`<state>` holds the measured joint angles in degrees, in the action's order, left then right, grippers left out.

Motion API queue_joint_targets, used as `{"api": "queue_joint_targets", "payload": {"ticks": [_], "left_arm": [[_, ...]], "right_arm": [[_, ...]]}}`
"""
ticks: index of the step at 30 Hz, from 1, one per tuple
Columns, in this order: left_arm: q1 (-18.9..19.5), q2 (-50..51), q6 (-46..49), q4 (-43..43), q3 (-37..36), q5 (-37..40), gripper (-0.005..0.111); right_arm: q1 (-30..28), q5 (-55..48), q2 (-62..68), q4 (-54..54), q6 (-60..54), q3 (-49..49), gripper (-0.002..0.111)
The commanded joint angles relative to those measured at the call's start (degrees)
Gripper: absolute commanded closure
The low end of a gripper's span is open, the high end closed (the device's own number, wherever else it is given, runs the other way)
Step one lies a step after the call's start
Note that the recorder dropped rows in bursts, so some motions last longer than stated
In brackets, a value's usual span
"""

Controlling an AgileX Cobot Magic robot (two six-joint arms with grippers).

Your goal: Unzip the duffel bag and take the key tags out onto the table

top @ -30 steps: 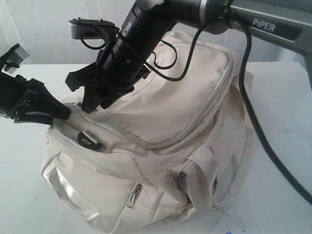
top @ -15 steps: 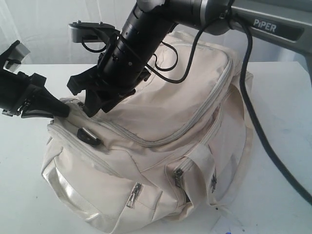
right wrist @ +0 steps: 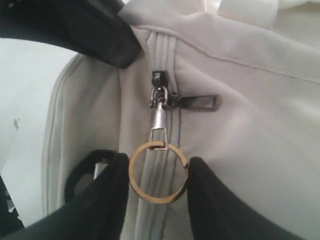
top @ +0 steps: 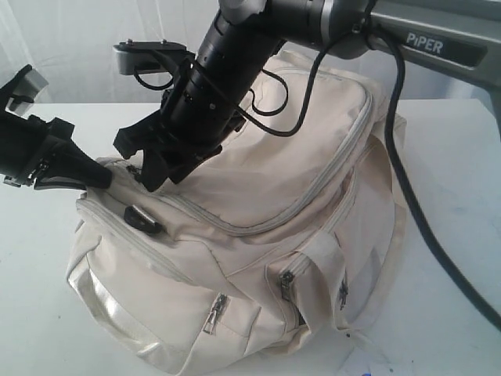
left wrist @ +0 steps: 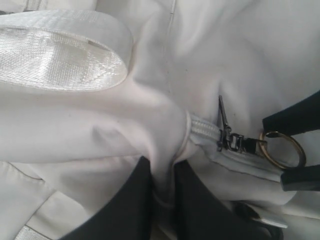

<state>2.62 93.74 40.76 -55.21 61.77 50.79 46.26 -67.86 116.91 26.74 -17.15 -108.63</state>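
Exterior view: the duffel bag [top: 297,196] sits zipped on the table [top: 454,157], filling the middle. At its 9 o'clock edge my left gripper [top: 100,178] pinches a fold of the bag's fabric between its fingers [left wrist: 125,210], just beyond the zipper's end. My right gripper [top: 145,168] reaches from 12 o'clock onto the bag's top at 10 o'clock. It grips the brass ring [right wrist: 159,171] across its width, and the ring hangs from the zipper slider [right wrist: 159,95]
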Motion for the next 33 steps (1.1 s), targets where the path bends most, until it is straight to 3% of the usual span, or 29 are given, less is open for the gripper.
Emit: {"api": "queue_joint_targets", "payload": {"ticks": [1, 30, 33], "left_arm": [[0.1, -0.2, -0.1, -0.7, 0.1, -1.8, 0.107], [0.1, -0.2, -1.7, 3.8, 0.1, 1.6, 0.107], [0.1, -0.2, -1.7, 3.9, 0.1, 1.7, 0.107]], "right_arm": [[-0.5, -2.1, -1.5, -1.2, -0.4, 3.0, 0.108], [-0.6, -2.1, -11.1, -6.9, -0.6, 14.0, 0.108], [-0.6, 2.7, -11.1, -5.9, -0.6, 14.0, 0.108]]}}
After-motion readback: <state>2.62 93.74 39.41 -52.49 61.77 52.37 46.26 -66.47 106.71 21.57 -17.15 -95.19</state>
